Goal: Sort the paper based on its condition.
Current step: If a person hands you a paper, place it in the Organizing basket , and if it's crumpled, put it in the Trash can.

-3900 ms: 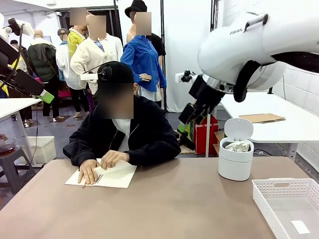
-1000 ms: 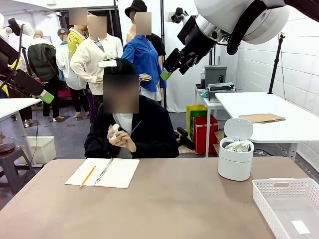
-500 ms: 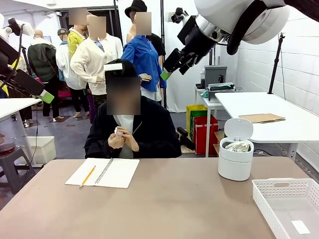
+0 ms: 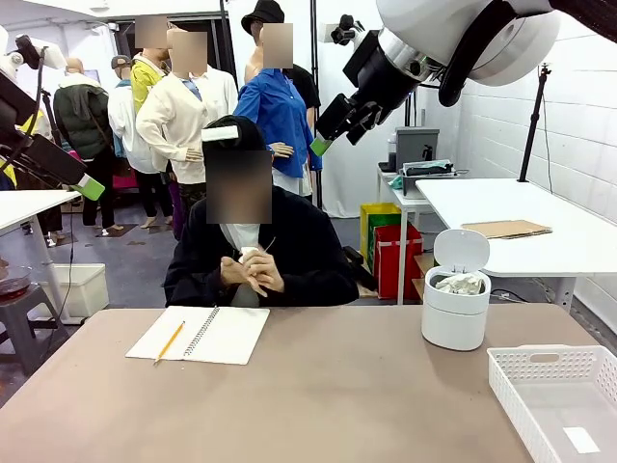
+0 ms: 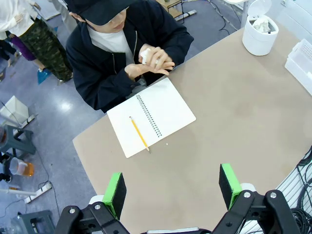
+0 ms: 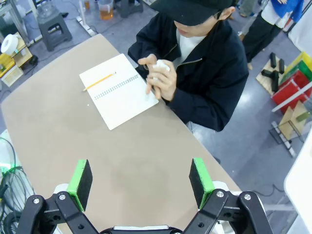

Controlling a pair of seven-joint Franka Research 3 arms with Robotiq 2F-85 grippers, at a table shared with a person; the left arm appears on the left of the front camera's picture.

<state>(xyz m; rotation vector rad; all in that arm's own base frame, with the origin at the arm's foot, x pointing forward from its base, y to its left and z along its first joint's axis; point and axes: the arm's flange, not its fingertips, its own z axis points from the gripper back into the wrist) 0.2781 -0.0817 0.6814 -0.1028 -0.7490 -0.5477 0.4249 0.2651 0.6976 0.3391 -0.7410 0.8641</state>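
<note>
Paper (image 4: pixel 253 255): wadded in person's hands. Both robot hands (image 5: pixel 173 190) (image 6: pixel 140 178) released, empty; wait high until it reaches table (image 4: pixel 318 386).

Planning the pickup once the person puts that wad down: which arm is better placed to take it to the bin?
Probably right. The bin and tray stand on the robot's right. Both claws, left and right, hang open above the table. The paper is in the person's hands, near the middle.

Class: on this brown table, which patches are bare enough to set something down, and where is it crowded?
Bare: the table between the spiral notebook and white lidded bin, and the near middle. Crowded: the right side, with bin and white basket, and the notebook bearing a pencil.
</note>
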